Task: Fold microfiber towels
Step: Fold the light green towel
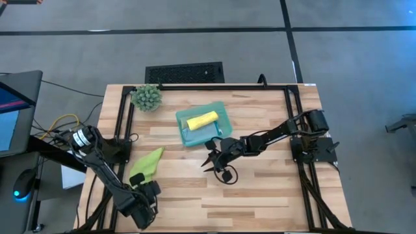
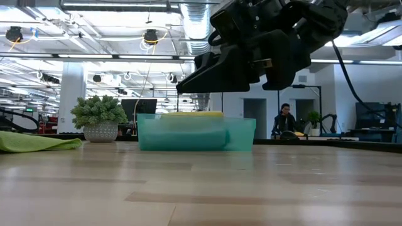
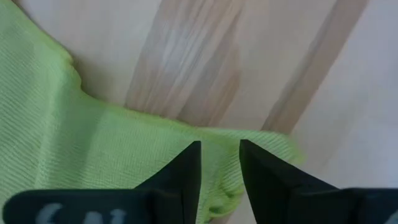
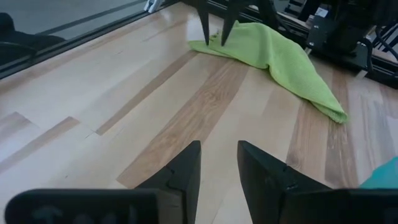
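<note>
A big open workshop with strip lights and ceiling ducts stretches behind the table (image 1: 260,188), whose top is pale wood planks inside a black metal frame. Far back, a person (image 2: 284,119) sits at a desk, too small to make out more.

The lime green towel (image 1: 147,165) lies crumpled near the left edge, its fine ribbed weave plain in the left wrist view, one end drawn to a point. The left gripper (image 3: 221,177) hangs right over the towel's near edge, its dark wedge fingers a narrow slot apart with green cloth showing in the slot; whether they touch it I cannot tell.

Mid-table, the right gripper (image 4: 217,177) hovers above bare wood, fingers a little apart and holding nothing.

Behind it sits a translucent teal tray (image 1: 222,110) with a yellow towel (image 1: 202,119) rolled into a soft tube, lying on a paler folded cloth (image 1: 203,135) whose colour the tray's tint blurs. A spiky green plant ball (image 1: 147,97) in a speckled pot stands at the far left corner.
</note>
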Motion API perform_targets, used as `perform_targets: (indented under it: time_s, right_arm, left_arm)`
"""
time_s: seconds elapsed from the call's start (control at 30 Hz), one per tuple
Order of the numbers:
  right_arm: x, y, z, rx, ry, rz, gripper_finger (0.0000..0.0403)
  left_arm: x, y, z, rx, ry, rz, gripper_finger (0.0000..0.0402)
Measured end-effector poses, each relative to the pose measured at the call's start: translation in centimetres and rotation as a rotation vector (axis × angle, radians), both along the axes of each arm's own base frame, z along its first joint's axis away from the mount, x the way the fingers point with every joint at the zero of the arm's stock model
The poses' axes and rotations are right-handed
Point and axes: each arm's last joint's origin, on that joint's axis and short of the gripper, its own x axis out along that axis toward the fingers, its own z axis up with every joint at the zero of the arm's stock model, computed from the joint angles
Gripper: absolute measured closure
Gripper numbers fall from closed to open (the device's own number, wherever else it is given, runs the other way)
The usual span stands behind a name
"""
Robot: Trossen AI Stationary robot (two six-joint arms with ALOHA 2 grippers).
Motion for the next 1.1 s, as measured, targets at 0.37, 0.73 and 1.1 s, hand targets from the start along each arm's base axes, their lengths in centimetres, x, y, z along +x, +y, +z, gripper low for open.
perform_targets:
  time_s: [0.37, 0.73, 1.1]
  right_arm:
    - [0.0, 0.0, 0.0, 0.004, 0.002, -0.003, 0.0277]
    - [0.0, 0.0, 0.0, 0.004, 0.002, -0.002, 0.0278]
    - [0.0, 0.0, 0.0, 0.004, 0.002, -0.003, 0.0278]
  left_arm:
    - [-0.5, 0.6, -1.3, -0.011, 0.052, -0.071, 0.0226]
    - [0.2, 0.2, -0.5, -0.049, 0.066, -0.056, 0.0258]
    - [-0.1, 0.3, -0.4, -0.111, 0.151, 0.059, 0.0189]
